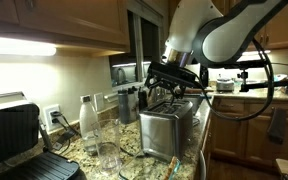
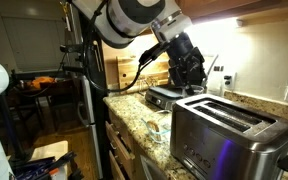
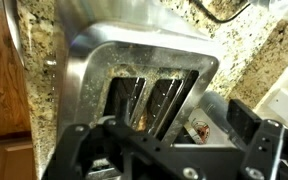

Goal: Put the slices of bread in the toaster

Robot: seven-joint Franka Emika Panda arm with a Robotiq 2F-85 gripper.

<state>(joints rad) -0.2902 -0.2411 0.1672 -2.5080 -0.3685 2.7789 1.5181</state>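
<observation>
The gripper [image 1: 172,85] hangs wide open, holding nothing, right above the shiny toaster [image 1: 169,130], which stands at its 6 o'clock on the speckled counter [image 2: 144,118], maybe so it can line up with the two slots [image 3: 149,100] on top.

Toaster [image 3: 94,70] lower end hidden behind tool [image 3: 174,150], slot contents too dark to tell, grill [image 1: 9,135] cut by left edge

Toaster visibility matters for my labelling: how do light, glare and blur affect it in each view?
Wrist view: toaster evenly lit, slots dark, soft. In an exterior view, toaster dim beside glaring under-cabinet light. In an exterior view, toaster backlit by a bright strip, purple sheen.
</observation>
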